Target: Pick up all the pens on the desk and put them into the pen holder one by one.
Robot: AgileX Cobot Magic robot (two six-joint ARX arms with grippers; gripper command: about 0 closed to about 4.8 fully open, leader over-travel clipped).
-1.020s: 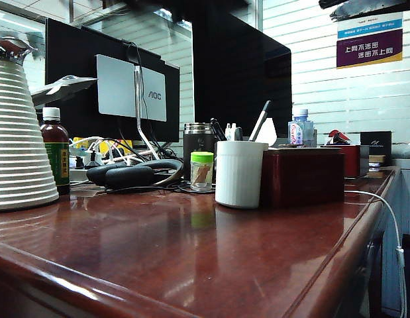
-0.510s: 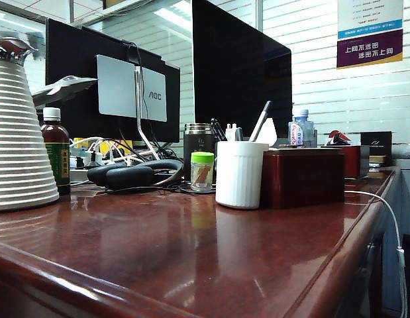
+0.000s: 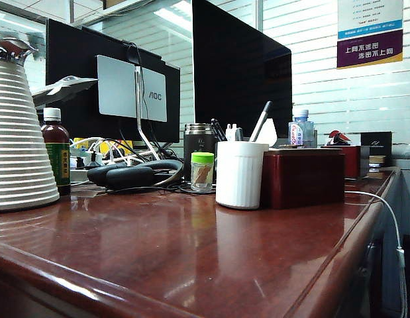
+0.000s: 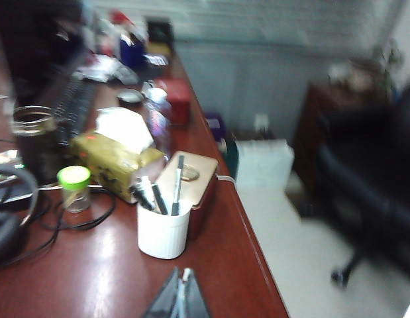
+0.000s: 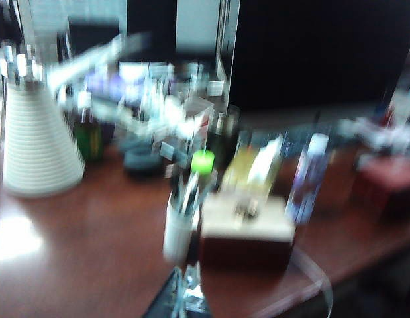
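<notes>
Left gripper [image 4: 181,298] closed, empty — above desk [image 4: 92,265]. Right gripper [image 5: 185,298] closed, empty — pens [image 4: 166,192] in pen holder [image 4: 163,228].

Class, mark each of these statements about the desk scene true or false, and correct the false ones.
1. Pens stand in the white pen holder. True.
2. A pen lies flat on the open desk in front of the holder. False: no pen shows there.
3. The left tool is open wide. False: it is shut, above the desk.
4. A green-capped jar stands beside the holder. True.
5. The right tool holds a pen. False: it is shut and holds nothing.
</notes>
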